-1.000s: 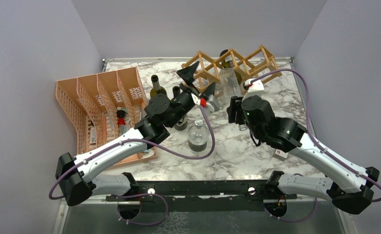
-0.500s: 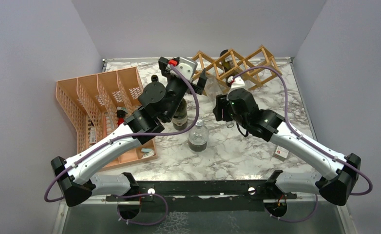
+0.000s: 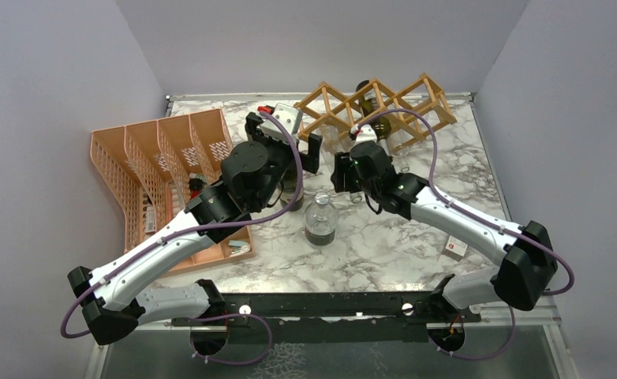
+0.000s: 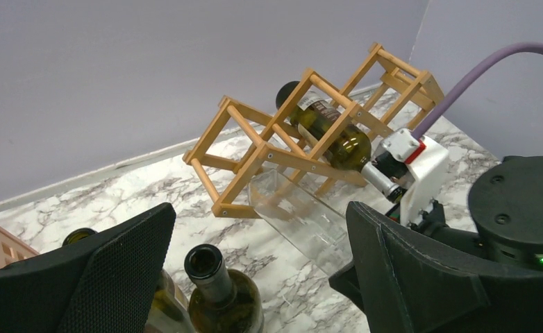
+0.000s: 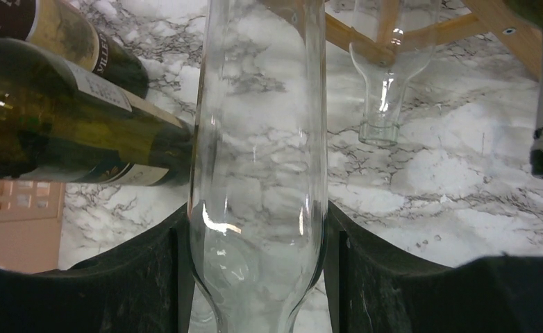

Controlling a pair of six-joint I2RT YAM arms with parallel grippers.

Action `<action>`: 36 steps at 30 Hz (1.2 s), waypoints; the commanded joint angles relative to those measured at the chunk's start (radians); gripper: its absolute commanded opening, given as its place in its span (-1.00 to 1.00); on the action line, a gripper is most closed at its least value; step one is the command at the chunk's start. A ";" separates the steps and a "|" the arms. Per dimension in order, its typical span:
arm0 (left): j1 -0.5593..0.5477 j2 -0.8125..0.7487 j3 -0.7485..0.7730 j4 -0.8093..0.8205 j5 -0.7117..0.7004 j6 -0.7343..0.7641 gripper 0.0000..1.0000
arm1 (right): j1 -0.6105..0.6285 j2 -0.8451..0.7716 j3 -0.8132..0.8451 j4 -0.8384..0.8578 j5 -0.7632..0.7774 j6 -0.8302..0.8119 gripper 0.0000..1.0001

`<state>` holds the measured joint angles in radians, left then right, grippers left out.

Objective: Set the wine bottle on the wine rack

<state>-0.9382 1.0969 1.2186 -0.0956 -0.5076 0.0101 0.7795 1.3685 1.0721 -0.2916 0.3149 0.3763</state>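
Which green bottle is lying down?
The dark green wine bottle inside the wine rack: it lies on its side, while the other dark bottles stand upright on the table.

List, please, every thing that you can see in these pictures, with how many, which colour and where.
wine rack: 1, light wood, back of the table
dark bottle: 1, dark green, lying in the rack
clear bottle: 1, clear, in the right claw, far end at the rack
clear bottle neck: 1, clear, by the rack slats
standing bottles: 2, dark green, open, below the left claw
small bottle: 1, clear, middle of the table
mesh basket: 1, orange, left side
small box: 1, white, right side
table: 1, white and grey marble
left claw: 1, black, open
right claw: 1, black, shut on the clear bottle
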 commanded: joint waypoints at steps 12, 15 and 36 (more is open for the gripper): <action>-0.002 -0.076 -0.015 -0.072 -0.030 -0.045 0.98 | -0.061 0.181 0.066 0.357 0.053 0.060 -0.98; -0.002 -0.077 -0.016 -0.077 -0.024 -0.051 0.98 | -0.072 0.213 0.066 0.424 0.045 0.065 -0.98; -0.002 -0.098 -0.027 -0.098 -0.013 -0.073 0.98 | -0.142 0.425 0.200 0.567 -0.020 0.069 -0.37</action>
<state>-0.9382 1.0145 1.1965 -0.1875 -0.5171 -0.0486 0.6495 1.7729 1.2011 0.2028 0.3355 0.4370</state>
